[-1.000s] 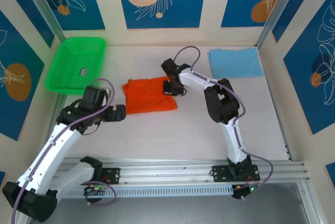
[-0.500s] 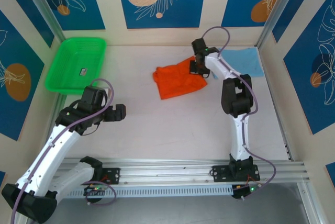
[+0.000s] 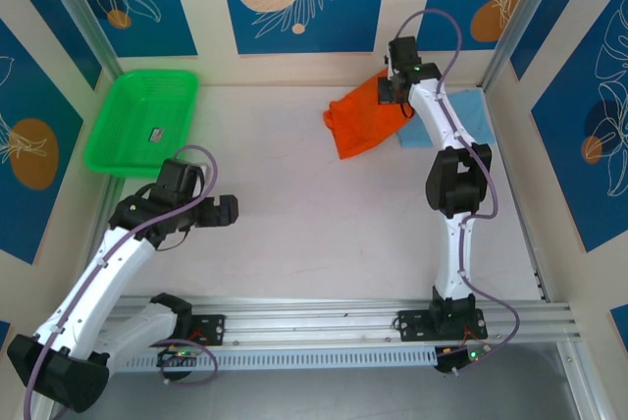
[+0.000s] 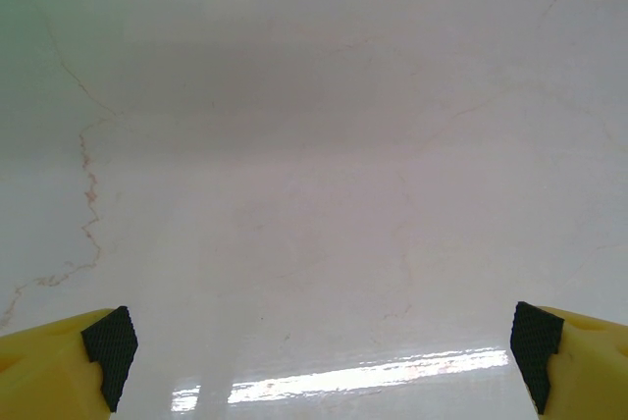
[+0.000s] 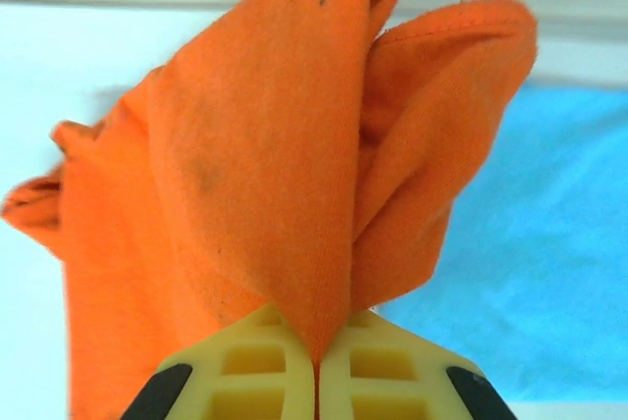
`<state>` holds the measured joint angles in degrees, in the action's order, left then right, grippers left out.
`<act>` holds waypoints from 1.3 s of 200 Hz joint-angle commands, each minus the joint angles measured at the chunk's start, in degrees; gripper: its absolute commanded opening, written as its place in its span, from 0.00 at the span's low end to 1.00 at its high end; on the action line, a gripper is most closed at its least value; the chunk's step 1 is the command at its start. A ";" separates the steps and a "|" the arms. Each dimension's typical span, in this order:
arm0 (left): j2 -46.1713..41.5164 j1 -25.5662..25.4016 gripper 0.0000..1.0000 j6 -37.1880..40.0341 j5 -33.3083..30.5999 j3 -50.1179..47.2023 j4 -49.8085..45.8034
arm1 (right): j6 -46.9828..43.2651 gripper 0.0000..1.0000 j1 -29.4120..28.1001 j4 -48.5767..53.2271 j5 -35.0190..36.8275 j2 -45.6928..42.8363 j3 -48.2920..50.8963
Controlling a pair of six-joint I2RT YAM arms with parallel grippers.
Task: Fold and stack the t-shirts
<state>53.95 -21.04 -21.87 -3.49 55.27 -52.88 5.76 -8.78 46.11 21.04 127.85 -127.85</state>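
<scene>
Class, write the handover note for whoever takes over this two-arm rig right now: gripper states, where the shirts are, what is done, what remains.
Left gripper: open, empty, over bare table.
Right gripper: shut on the bright orange cloth t-shirt, which hangs bunched from it at the far right.
Light sky-blue cloth t-shirt: folded flat in the far right corner, beside the orange one.
Done: blue shirt folded and placed.
Left: lay the orange one squarely on the blue, probably tidy its fold, release.

Right gripper (image 3: 392,86) at far right of surface (image 3: 314,243). Held t-shirt (image 3: 361,126) hangs left of it and nearer; second t-shirt (image 3: 469,106) lies flat just right. Basket (image 3: 108,158) well left.
</scene>
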 commanded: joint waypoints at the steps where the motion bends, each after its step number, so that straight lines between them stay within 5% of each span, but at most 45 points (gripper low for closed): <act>1: 0.45 0.66 1.00 1.30 1.44 -0.43 0.35 | -4.18 0.00 2.69 1.34 0.89 0.07 -3.53; 212: 5.70 1.88 1.00 1.30 1.44 -0.07 -0.03 | -11.13 0.00 18.87 8.38 -12.27 9.30 -20.02; 260: 7.25 1.94 1.00 1.39 1.81 -0.16 0.06 | -11.61 0.04 21.83 6.45 -10.25 14.59 -20.86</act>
<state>60.51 -19.75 -21.87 -2.59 55.27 -52.73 -5.65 11.94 54.46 11.09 139.85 -145.82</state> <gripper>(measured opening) 0.996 0.053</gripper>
